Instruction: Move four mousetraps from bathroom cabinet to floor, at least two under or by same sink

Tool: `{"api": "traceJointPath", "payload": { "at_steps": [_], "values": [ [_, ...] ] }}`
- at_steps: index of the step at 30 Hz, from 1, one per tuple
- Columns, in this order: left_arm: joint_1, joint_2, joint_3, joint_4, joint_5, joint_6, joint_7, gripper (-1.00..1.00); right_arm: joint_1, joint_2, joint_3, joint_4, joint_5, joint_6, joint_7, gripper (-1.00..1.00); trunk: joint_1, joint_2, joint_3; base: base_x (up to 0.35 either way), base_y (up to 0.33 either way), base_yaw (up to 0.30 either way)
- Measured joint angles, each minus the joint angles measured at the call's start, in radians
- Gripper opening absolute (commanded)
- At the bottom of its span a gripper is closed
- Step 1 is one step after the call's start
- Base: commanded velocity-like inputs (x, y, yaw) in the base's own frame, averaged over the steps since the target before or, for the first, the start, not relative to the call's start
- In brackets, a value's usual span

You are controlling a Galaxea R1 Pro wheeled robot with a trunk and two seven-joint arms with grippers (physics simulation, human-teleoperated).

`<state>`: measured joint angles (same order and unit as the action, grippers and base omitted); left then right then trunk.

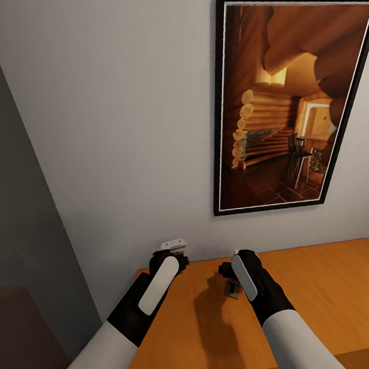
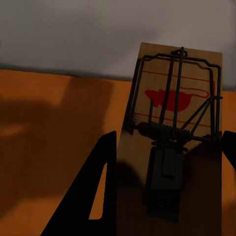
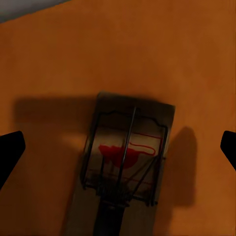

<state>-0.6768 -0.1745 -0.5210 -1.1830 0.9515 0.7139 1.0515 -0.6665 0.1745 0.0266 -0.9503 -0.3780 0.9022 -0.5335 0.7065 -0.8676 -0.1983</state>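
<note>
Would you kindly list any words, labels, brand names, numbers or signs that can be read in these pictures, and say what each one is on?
No readable text anywhere.
Mousetrap in the left wrist view: a red mouse-shaped mark and thin red lines, no letters.
Mousetrap in the right wrist view: the same red mark, no letters.
Framed picture on the wall: a log-cabin interior, no caption.
Cabinet top: plain wood, unmarked.

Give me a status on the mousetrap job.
Early stage. Nothing looks placed yet: both arms are over the cabinet. In hand: the left hand appears closed on one mousetrap, raised against the wall behind. The right hand is open around a second mousetrap lying flat on the cabinet top. Left: grab that one, carry both to the bathroom floor by the sink, then handle the other two.
</note>
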Motion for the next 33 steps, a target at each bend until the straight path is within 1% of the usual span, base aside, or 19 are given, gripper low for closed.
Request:
{"api": "traceJointPath", "payload": {
  "at_steps": [9,11,18,33],
  "values": [
    [0.000,0.000,-0.001,0.000,0.001,0.004,-0.004,-1.00,0.000,0.000,-0.002,0.048,-0.005,0.001,-0.010,1.00,0.000,0.000,0.000,0.000,0.000,0.000],
    [0.000,0.000,-0.003,-0.001,0.008,0.010,-0.009,-1.00,0.000,0.000,-0.003,0.053,-0.005,0.001,-0.011,1.00,0.000,0.000,0.000,0.000,0.000,0.000],
    [0.000,0.000,-0.003,0.000,0.008,0.015,-0.011,-1.00,0.000,0.000,-0.004,0.055,-0.007,0.017,-0.012,1.00,0.000,0.000,0.000,0.000,0.000,0.000],
    [0.000,0.000,-0.004,0.000,0.007,0.015,-0.011,-1.00,0.000,0.000,-0.004,0.054,-0.006,0.018,-0.012,1.00,0.000,0.000,0.000,0.000,0.000,0.000]
  ]
}}
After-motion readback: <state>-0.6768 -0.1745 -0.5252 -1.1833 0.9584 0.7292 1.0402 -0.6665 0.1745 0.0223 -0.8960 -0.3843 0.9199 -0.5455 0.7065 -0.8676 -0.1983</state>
